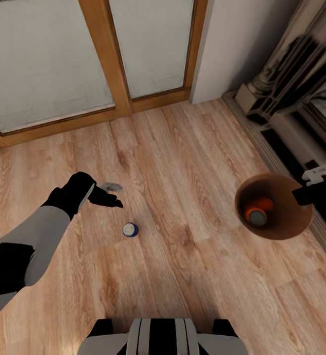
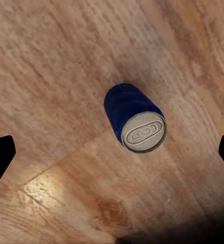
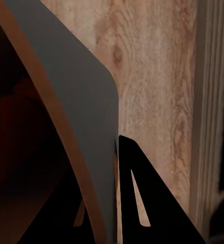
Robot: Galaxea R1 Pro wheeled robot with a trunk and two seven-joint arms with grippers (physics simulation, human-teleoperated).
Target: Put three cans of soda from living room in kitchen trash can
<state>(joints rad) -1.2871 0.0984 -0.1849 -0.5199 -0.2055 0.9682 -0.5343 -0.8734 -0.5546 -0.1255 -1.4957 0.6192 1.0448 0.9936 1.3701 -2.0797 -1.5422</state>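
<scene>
A: Where's the dark blue soda can with the grey metal top [image 1: 130, 230]?

B: Upright on the light wood plank floor [image 1: 192, 148], in front of the wood-framed glass doors [image 1: 106, 59]. Seen from above in the left wrist view [image 2: 135, 119], between the two dark fingertips [image 2: 0, 160] and touched by neither.

A: And the left pincer [image 1: 108, 197]?

B: Spread wide, above the floor, near the blue can but apart from it. Small grey blurred thing just beyond the fingers; can't tell what.

A: The round tapered bin, grey outside and glossy copper-brown inside [image 1: 291, 222]?

B: Well to the right, beside the dark moulded fireplace surround [image 1: 301, 98]. Inside it, two orange soda cans [image 1: 258, 211], one showing its grey top, the other mostly hidden behind.

A: Right pincer [image 1: 306, 195]?

B: Pinching the bin's rim at the far right edge. In the right wrist view, grey wall [image 3: 76, 101] sandwiched between the black fingers [image 3: 142, 193], one inside and one outside.
</scene>
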